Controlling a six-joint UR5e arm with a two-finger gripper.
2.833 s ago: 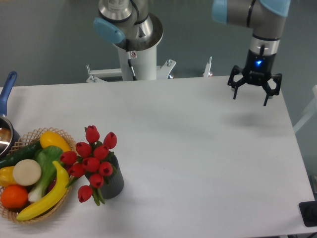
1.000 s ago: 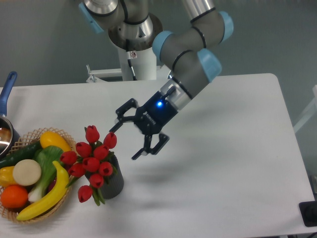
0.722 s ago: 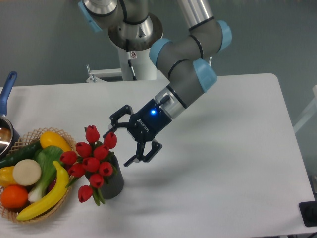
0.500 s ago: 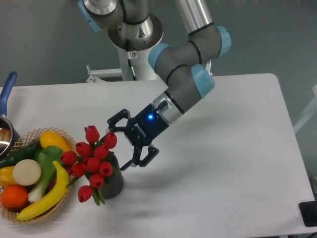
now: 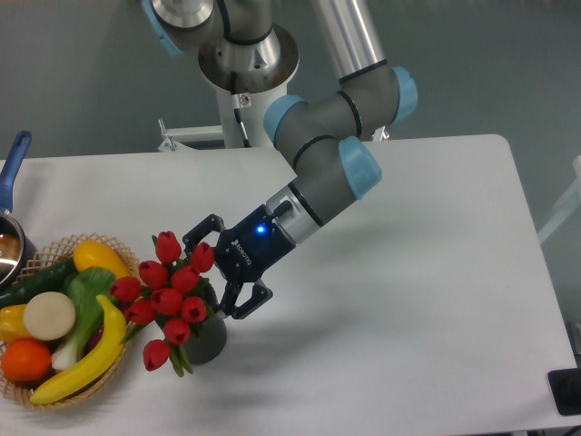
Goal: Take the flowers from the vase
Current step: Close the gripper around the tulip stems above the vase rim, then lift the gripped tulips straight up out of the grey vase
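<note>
Far left edge: pot (image 5: 9, 243), blue handle up, mostly cut off by frame, contents unclear
Basket: woven wicker basket (image 5: 49, 253) at lower left of white table (image 5: 427, 300), just beside pot
Basket contents: yellow squash (image 5: 99, 258), dark green cucumber (image 5: 36, 282), round white item (image 5: 49, 315), bok choy (image 5: 83, 305), orange (image 5: 24, 360), banana (image 5: 89, 356) along right rim, more yellow at left partly hidden
Vase: the vase (image 5: 204, 338), dark grey ribbed, upright, just right of basket, near front table edge
Vase contents: the flowers (image 5: 168, 291), red tulip buds bunched over rim, one bud drooping low at front left with green leaves, buds spill toward banana
Gripper: gripper (image 5: 214, 277) tilted, pointing left, fingers apart, one finger (image 5: 201, 233) by upper right bud, other finger at vase rim; contact with buds unclear
Arm: grey arm (image 5: 318, 163) with light blue joint caps, slanting down from base (image 5: 241, 64) at table's back edge
</note>
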